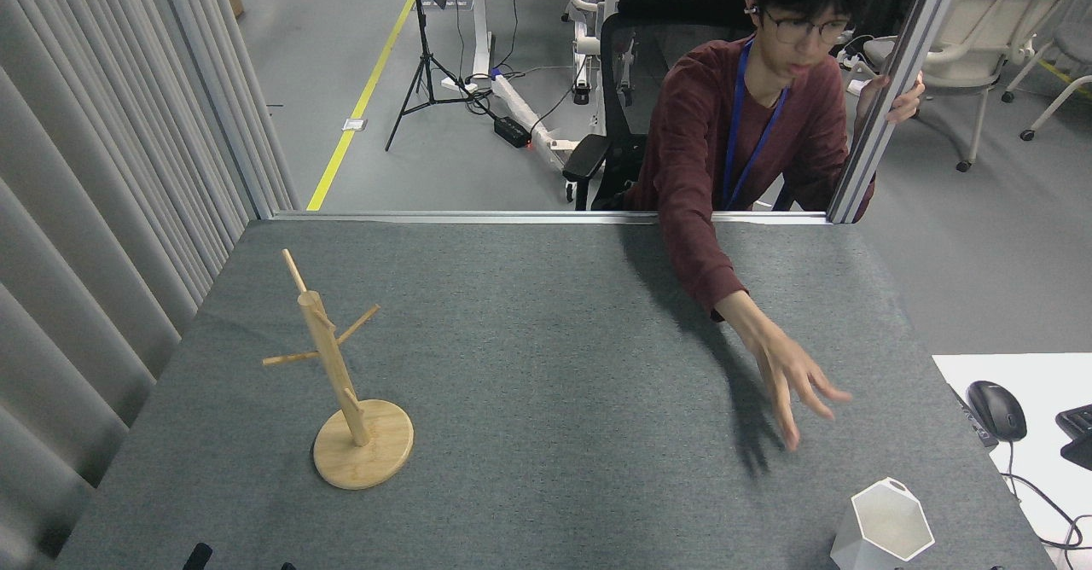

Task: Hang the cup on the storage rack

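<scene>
Currently the cup [885, 526] sits at the lower right of the frame, upright on the bench [546, 340], mouth up, hex rim clear. Its small tab handle with the hole points toward the top of the frame, away from me. Nothing is touching it.

Rack [345, 382] is at the left of centre, well apart from the cup. Disc base flat on the bench, post looks tilted toward the upper left from this view, probably just perspective. Thin pegs angle up off the post; all bare. Judgement: task not started, cup not yet hung.

A person's hand [789, 374] hangs above the bench just up-left of the cup, fingers spread, blurred, not in contact. The arm reaches over the far bench edge from a seat behind it. My read: the person is setting up the scene, hence the cup near the right edge, in my right arm's range, and the rack on the left. The other hand grips the metal frame post [887, 92] at the upper right, likely for balance.

My fingers: only the left set is visible. A couple of dark bits show at the bottom edge, lower left: the left fingertips. Left open, state unknown for the right.

Mouse [996, 410] sits on a white desk at the far right, off the bench. Curtain [102, 169] fills the left side.

Risk: hand is in the workspace; wait until it clears.
</scene>
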{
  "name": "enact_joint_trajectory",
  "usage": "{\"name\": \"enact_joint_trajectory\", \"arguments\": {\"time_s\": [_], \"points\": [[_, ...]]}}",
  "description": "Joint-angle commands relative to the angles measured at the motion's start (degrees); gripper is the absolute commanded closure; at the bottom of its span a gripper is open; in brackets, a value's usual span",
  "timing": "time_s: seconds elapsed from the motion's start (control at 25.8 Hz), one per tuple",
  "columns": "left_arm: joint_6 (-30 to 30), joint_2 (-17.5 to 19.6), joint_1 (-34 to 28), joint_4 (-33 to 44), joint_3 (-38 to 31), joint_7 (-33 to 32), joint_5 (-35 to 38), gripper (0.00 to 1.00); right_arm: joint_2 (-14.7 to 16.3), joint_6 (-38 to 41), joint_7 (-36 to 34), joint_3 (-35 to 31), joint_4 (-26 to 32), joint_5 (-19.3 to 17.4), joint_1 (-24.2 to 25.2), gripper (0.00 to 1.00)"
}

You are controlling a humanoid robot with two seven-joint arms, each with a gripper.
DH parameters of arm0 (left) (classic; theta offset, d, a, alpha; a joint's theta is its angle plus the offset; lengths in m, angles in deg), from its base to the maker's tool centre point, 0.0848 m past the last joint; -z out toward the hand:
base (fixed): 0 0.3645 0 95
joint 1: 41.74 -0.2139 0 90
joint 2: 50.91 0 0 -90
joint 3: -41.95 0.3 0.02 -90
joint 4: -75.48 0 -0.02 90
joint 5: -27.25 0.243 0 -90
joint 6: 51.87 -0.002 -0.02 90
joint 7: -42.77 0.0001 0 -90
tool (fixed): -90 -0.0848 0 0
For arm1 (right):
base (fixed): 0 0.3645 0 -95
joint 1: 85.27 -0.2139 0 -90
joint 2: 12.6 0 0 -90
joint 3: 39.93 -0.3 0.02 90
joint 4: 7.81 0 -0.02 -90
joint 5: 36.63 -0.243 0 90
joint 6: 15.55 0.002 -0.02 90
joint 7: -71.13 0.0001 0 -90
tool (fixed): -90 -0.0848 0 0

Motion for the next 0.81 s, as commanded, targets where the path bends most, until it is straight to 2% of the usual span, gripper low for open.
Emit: {"name": "enact_joint_trajectory", "arguments": {"time_s": [0.0, 0.16, 0.39, 0.54, 0.78], "points": [[-0.02, 0.0, 0.0, 0.04, -0.09, -0.02, 0.01, 0.01, -0.49, 0.1, 0.01, 0.0, 0.56, 0.0, -0.14, 0.02], [-0.55, 0.0, 0.0, 0.57, -0.44, -0.11, -0.34, 0.01, -0.49, 0.01, 0.01, 0.0, 1.27, 0.0, -0.14, 0.02], [-0.55, 0.0, 0.0, 0.83, -1.15, 0.06, -4.82, 0.01, -0.49, -1.48, 0.62, 0.35, 0.04, 0.35, -0.49, 0.02], [-0.55, 0.0, 0.0, 0.83, -1.15, 0.06, -6.41, 0.01, -0.66, -1.57, 0.71, 0.79, -2.86, 0.53, -4.62, 0.02], [-0.55, 0.0, 0.0, 0.74, -1.23, 0.06, -6.41, 0.01, -0.66, -1.48, 0.8, 1.06, -5.06, 0.61, -5.23, 0.02]]}}
